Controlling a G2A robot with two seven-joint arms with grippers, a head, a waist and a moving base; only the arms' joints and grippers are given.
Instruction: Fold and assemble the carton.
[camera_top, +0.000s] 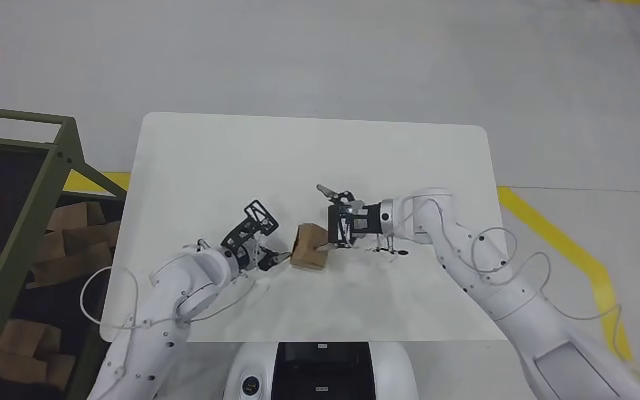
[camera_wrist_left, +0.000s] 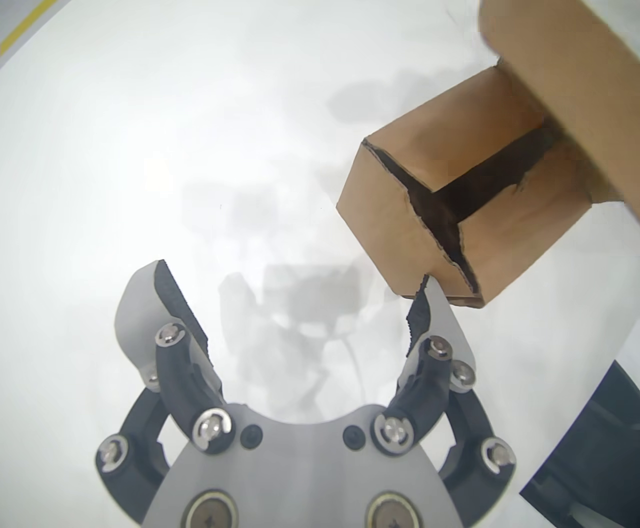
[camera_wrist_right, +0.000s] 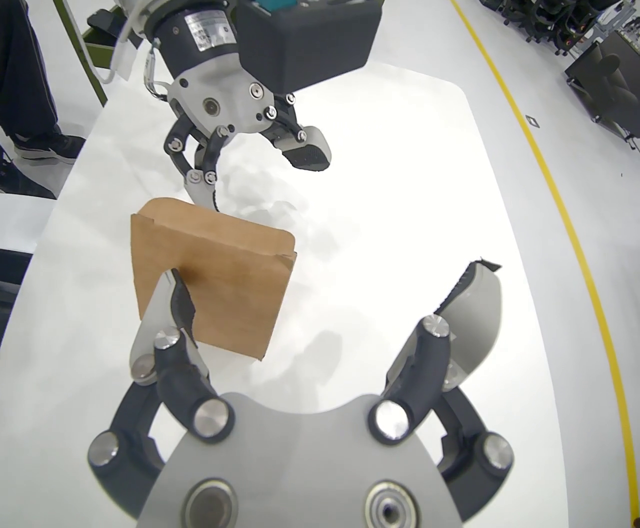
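Spread open, the left hand and right hand were set against opposite sides of the carton on the bench, one finger each, apparently to brace it for folding.

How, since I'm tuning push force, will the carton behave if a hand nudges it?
The carton looks hollow and thin-walled, so probably light and apt to slide or tip on the smooth table. Its end flaps gape unsealed, so its walls may flex under a squeeze.
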